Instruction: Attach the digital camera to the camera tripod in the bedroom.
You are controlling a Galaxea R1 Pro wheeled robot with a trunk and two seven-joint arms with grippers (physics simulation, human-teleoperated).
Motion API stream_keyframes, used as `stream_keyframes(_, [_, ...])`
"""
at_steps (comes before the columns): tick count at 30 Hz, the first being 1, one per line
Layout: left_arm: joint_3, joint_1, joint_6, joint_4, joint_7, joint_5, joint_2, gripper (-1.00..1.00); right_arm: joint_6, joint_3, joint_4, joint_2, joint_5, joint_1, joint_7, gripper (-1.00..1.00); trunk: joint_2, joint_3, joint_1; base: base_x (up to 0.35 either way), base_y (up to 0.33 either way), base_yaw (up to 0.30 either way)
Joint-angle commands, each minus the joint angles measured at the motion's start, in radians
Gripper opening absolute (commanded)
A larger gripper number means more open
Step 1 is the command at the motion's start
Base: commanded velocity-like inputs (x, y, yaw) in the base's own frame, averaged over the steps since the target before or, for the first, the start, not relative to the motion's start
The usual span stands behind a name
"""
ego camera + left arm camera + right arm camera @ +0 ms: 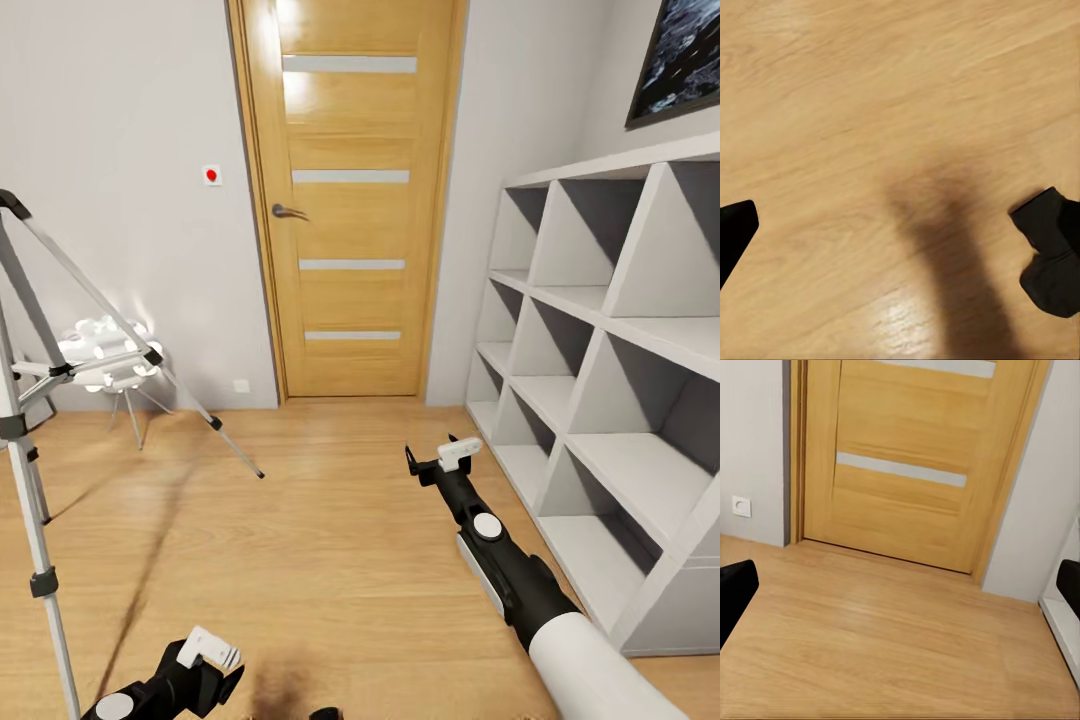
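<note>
One camera tripod point(40, 400) left of head view

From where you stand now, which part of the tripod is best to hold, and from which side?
Probably the nearest leg of the tripod, gripped on the bare silver tube between its black collars: a thin, near-upright rod that open fingers can close across. The left gripper is closer and could come from the tripod's right, over wood floor. The tripod's head is out of view.

- A room in a home
- wooden door point(348, 200) with glazed strips
- light wood floor point(330, 560)
- white cube shelves point(610, 380)
- framed picture point(678, 55) on the pale wall
</note>
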Motion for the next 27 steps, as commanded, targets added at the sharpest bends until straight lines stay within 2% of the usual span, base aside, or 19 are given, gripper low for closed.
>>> stream_keyframes(1, [-0.001, 0.000, 0.000, 0.003, -0.004, -0.009, 0.001, 1.00, -0.002, 0.004, 0.000, -0.001, 0.000, -0.001, -0.004, 1.00, -0.001, -0.005, 0.000, 0.000, 0.000, 0.000])
stream_keyframes(7, [0.001, 0.000, -0.014, 0.053, -0.005, -0.016, 0.008, 1.00, -0.003, 0.004, 0.001, -0.001, 0.000, -0.001, -0.004, 1.00, -0.002, -0.028, 0.003, 0.000, 0.000, 0.000])
stream_keyframes(9, [0.002, 0.000, -0.028, 0.064, -0.006, -0.016, 0.029, 1.00, -0.002, 0.004, 0.002, 0.000, 0.000, -0.001, -0.004, 1.00, -0.003, -0.036, 0.004, 0.000, 0.000, 0.000])
stream_keyframes(12, [0.002, 0.000, -0.060, 0.067, -0.006, -0.017, 0.037, 1.00, -0.003, 0.004, 0.002, 0.000, 0.000, -0.001, -0.004, 1.00, -0.003, -0.047, 0.005, 0.000, 0.000, 0.000])
stream_keyframes(18, [0.001, 0.000, -0.106, 0.065, -0.005, -0.017, 0.041, 1.00, -0.002, 0.004, 0.002, -0.001, 0.000, -0.001, -0.004, 1.00, -0.005, -0.071, 0.008, 0.000, 0.000, 0.000])
stream_keyframes(22, [-0.002, 0.000, -0.111, 0.067, -0.004, -0.017, 0.040, 1.00, -0.003, 0.004, 0.002, -0.001, 0.000, -0.001, -0.004, 1.00, -0.006, -0.086, 0.010, 0.000, 0.000, 0.000])
stream_keyframes(27, [-0.015, 0.000, -0.113, 0.072, -0.004, -0.017, 0.039, 1.00, -0.002, 0.004, 0.002, -0.001, 0.000, -0.001, -0.004, 1.00, -0.006, -0.086, 0.010, 0.000, 0.000, 0.000])
